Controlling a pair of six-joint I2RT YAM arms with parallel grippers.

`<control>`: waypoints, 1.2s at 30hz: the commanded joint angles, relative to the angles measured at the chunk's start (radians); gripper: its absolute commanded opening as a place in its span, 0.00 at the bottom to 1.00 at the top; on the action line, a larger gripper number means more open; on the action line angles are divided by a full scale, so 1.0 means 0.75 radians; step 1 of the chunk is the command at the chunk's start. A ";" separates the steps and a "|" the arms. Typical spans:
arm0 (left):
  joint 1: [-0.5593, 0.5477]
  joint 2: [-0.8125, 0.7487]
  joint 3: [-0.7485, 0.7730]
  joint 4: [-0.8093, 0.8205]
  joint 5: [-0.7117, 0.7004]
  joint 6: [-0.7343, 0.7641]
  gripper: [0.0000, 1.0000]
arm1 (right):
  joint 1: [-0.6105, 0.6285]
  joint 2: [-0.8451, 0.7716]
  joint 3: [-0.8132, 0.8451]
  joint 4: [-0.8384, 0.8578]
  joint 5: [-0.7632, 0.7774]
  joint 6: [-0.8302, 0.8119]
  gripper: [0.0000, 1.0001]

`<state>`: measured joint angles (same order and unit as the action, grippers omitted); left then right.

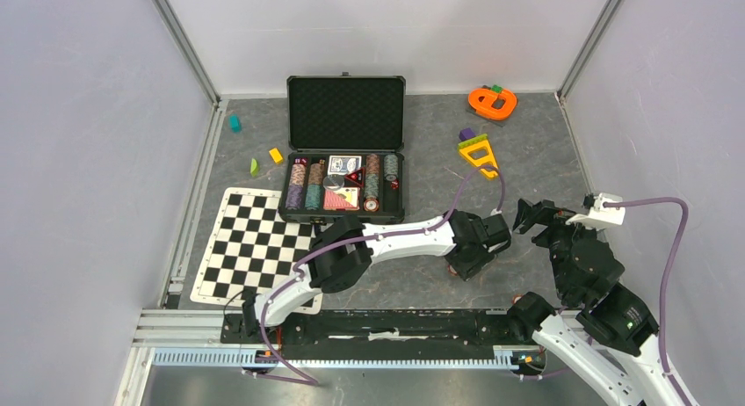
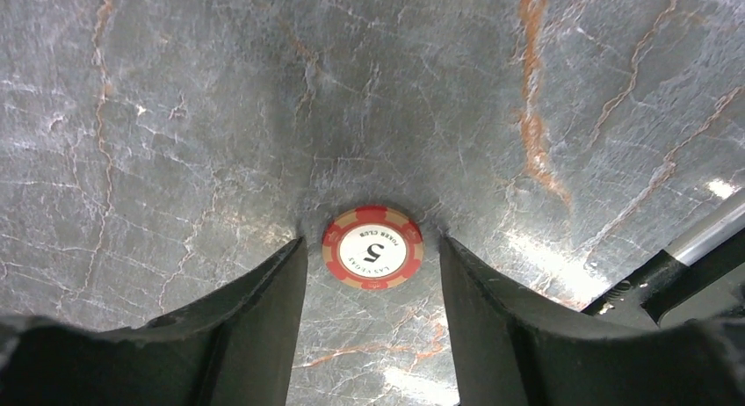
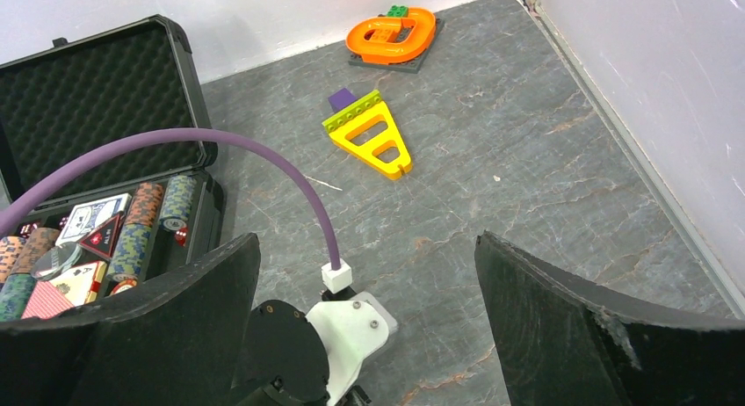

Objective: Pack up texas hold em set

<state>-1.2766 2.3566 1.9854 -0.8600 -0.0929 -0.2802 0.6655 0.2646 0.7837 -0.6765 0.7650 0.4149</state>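
Left wrist view: a red-and-white poker chip (image 2: 372, 250) marked 5 lies flat on the grey marbled surface (image 2: 176, 116). It sits between the fingers (image 2: 255, 318) of the left hand (image 2: 372, 241), which stand slightly clear of its rim on both sides and do not grip it. From the top view, this spot is right of and nearer than the open black briefcase (image 1: 346, 114), whose tray holds chip stacks (image 1: 303, 184) and card decks (image 1: 344, 164). The right hand (image 3: 367, 239) hangs near the left one, spread wide and holding nothing.
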 commanded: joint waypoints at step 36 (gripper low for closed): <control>0.114 -0.253 -0.507 -0.097 -0.121 0.078 0.49 | 0.000 -0.017 0.014 0.006 0.009 -0.001 0.98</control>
<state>-1.2171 2.1864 1.7046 -0.9379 -0.1364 -0.2600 0.6655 0.2600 0.7837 -0.6769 0.7650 0.4149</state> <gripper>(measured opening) 0.453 0.979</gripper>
